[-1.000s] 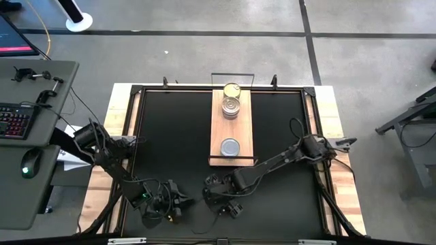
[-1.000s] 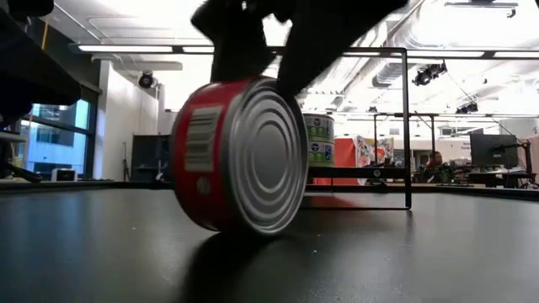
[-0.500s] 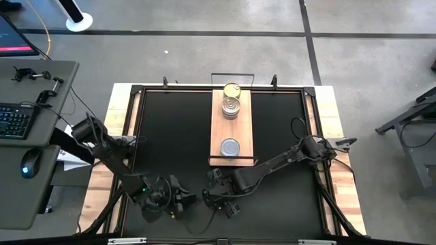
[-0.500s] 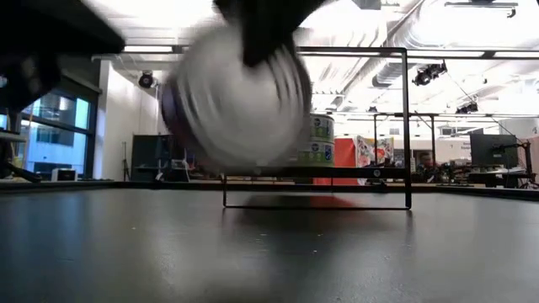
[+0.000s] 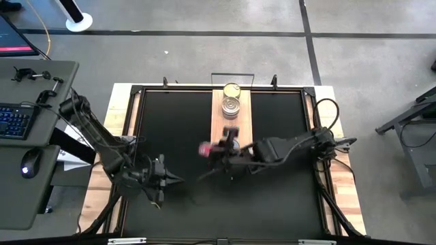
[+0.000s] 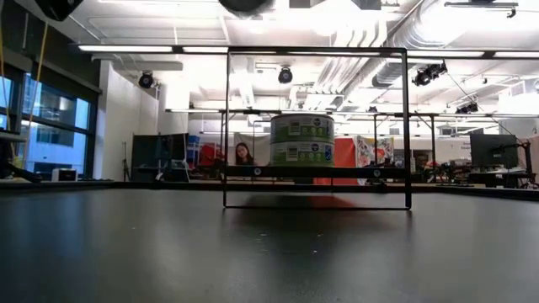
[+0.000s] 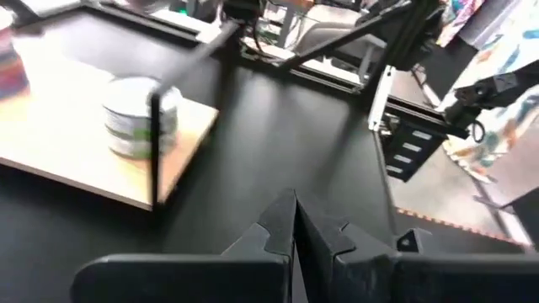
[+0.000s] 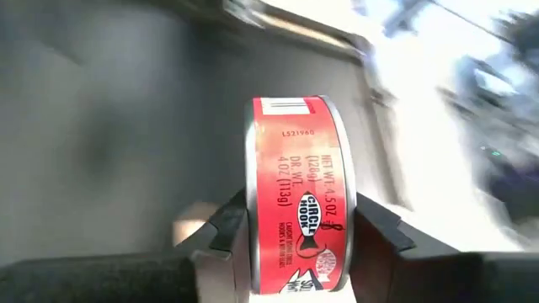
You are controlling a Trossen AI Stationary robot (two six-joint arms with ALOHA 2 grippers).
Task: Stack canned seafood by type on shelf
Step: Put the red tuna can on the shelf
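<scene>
- Right gripper (image 8: 295, 231): jaws clamped on the rims of a red-labelled can (image 8: 295, 198), held on edge beside the shelf (image 5: 231, 129).
- Left gripper (image 7: 294, 220): jaws closed, empty.

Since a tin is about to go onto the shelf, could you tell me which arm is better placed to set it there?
The right: its tool grips the red tin beside the shelf. The left tool is shut, empty, farther away.

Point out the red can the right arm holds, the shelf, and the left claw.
red can (image 8: 299, 198): right wrist view, middle of its label.
shelf (image 5: 216, 117): high view, bare wood at its left edge.
left claw (image 7: 294, 220): left wrist view, between its fingertips.
</scene>
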